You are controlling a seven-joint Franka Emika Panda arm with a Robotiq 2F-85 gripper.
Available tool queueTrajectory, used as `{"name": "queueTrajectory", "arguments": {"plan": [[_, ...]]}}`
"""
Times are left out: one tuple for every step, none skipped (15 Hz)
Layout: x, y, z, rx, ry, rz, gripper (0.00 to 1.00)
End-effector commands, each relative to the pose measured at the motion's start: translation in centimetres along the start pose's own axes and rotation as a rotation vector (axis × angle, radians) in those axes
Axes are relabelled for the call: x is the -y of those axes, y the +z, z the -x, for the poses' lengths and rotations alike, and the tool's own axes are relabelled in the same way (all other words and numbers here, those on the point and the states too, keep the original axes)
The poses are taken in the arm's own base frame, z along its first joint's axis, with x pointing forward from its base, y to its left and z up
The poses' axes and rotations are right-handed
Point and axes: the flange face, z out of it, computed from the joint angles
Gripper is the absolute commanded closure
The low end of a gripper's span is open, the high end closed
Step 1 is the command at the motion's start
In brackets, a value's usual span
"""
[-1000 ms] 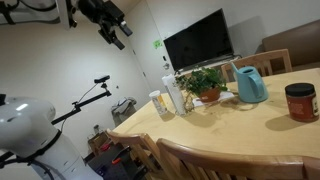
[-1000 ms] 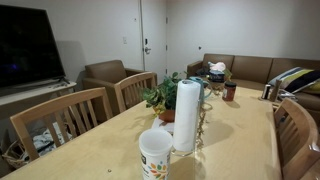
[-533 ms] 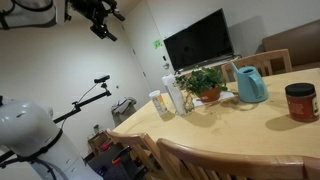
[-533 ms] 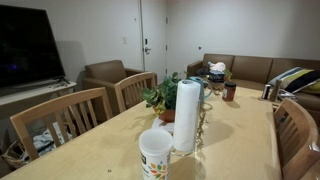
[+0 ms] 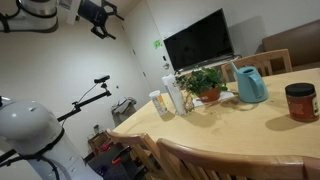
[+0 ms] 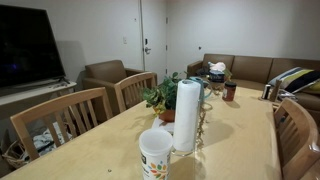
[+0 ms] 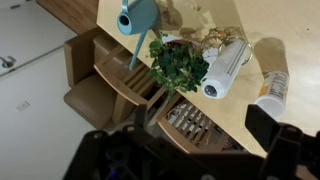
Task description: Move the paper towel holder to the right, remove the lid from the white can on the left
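The paper towel holder, a tall white roll (image 5: 175, 94), stands on the wooden table (image 5: 260, 125) beside the white can (image 5: 159, 104). Both also show in an exterior view, the roll (image 6: 187, 115) just behind the lidded can (image 6: 155, 156). In the wrist view, from high above, the roll (image 7: 226, 68) and the can (image 7: 272, 88) are side by side. My gripper (image 5: 99, 17) hangs high near the ceiling, far from the table. In the wrist view its dark fingers (image 7: 274, 124) stand wide apart, so the gripper (image 7: 190, 152) is open and empty.
A potted plant (image 5: 205, 82), a blue watering can (image 5: 250, 85) and a black-lidded jar (image 5: 300, 102) stand on the table. Wooden chairs (image 6: 60, 122) line its edge. A TV (image 5: 198, 40) is behind, a sofa (image 6: 250, 70) across the room.
My arm has swung up and to the left in the exterior view, further from the table. Nothing on the table has moved.
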Motion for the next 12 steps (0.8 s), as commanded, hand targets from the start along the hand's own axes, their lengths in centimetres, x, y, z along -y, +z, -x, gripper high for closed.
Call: {"name": "queueTrajectory", "arguments": {"plan": [[-0.2, 1.4, -1.6, -0.082, -0.175, -0.044, 0.0], [-0.1, 2.1, -1.9, -0.081, -0.224, -0.078, 0.0], [0.0, 2.5, -1.7, -0.081, -0.271, -0.115, 0.0], [0.4, 1.9, -1.3, -0.06, -0.193, -0.07, 0.0], [0.4, 2.4, -1.3, -0.067, -0.225, -0.09, 0.0], [0.4, 2.7, -1.3, -0.068, -0.241, -0.101, 0.0], [0.4, 2.9, -1.3, -0.068, -0.248, -0.104, 0.0], [0.4, 2.9, -1.3, -0.068, -0.25, -0.105, 0.0], [0.4, 2.9, -1.4, -0.069, -0.251, -0.105, 0.0], [0.4, 2.8, -1.4, -0.07, -0.252, -0.105, 0.0], [0.7, 3.8, -1.9, -0.033, -0.288, -0.127, 0.0], [1.2, 4.5, -2.4, -0.029, -0.332, -0.146, 0.0]]}}
